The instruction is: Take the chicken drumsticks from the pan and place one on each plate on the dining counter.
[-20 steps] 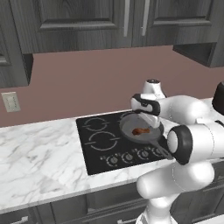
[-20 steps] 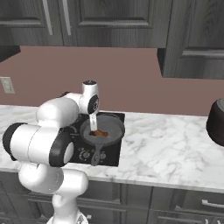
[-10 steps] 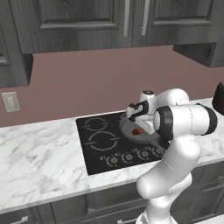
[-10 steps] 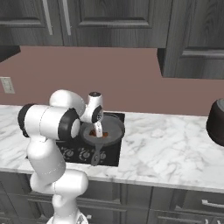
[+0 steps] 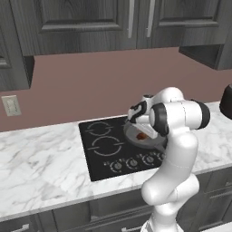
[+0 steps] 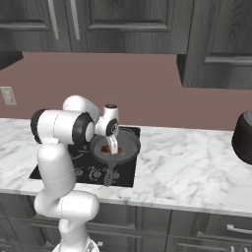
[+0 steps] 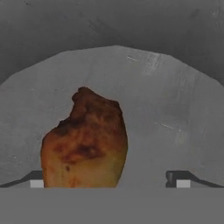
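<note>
I have the white arm folded over the black glass cooktop (image 5: 106, 149), which is set into the white-grey veined marble table (image 6: 187, 167). On the cooktop's right side sits the round dark grey frying pan (image 6: 129, 143), its long straight dark handle (image 6: 110, 174) reaching toward the table's front edge over the row of round control knobs (image 5: 133, 162).

The gripper (image 7: 109, 181) hangs low inside the pan. In my hand view its two dark fingertips (image 7: 178, 178) stand apart, one at each lower corner, closed on nothing. Between them, nearer the left tip, lies a reddish-brown, orange-tinged chicken drumstick (image 7: 86, 142) on the grey pan floor; whether the left tip touches it I cannot tell. From the base cameras I get just a small red-orange patch (image 5: 142, 135) in the pan beside the wrist, and the arm's own links cover much of the pan.

I can count one drumstick for certain; a second I cannot make out. One pan, two burner rings (image 5: 108, 146) free on the cooktop's left half.

Around it: a dull red-brown backsplash (image 5: 90, 86), dark wood-grain wall cabinets (image 6: 128, 22) with steel bar handles, one beige wall outlet (image 5: 11, 105) to the left, and one dark rounded vessel (image 6: 243, 138) at the table's right edge, well apart from the pan.
</note>
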You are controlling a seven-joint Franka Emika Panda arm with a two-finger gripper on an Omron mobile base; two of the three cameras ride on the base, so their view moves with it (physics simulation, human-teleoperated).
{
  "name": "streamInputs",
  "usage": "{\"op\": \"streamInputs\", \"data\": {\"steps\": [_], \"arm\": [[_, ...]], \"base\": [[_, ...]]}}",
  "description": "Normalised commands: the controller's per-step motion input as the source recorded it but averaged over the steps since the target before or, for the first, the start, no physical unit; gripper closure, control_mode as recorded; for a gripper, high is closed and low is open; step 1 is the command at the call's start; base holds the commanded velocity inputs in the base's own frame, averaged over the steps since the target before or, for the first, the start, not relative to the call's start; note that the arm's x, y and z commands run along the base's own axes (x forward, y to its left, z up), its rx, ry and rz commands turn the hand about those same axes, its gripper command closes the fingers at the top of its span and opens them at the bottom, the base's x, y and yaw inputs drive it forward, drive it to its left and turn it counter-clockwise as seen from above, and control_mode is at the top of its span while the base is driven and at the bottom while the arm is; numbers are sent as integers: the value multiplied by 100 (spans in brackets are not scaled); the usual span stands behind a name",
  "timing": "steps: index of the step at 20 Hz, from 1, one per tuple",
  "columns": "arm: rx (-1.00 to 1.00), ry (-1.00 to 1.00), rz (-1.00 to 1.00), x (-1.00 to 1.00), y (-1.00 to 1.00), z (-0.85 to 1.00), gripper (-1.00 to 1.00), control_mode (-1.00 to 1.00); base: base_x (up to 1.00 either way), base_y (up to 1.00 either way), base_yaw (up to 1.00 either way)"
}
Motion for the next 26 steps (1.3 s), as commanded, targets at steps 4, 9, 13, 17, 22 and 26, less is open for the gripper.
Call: {"op": "streamInputs", "data": {"steps": [4,9,13,17,22,26], "arm": [[-6,12,4,15,22,-94,-100,-100],[-1,-1,1,-4,8,-100,-100,-100],[0,-26,0,-60,0,-100,100,-100],[6,-35,0,-60,-11,-100,100,-100],[17,-20,-1,-40,-40,-23,100,-100],[19,0,0,0,-30,60,100,-100]], "base": [[0,0,0],[0,0,0],[0,0,0],[0,0,0],[0,0,0],[0,0,0]]}}
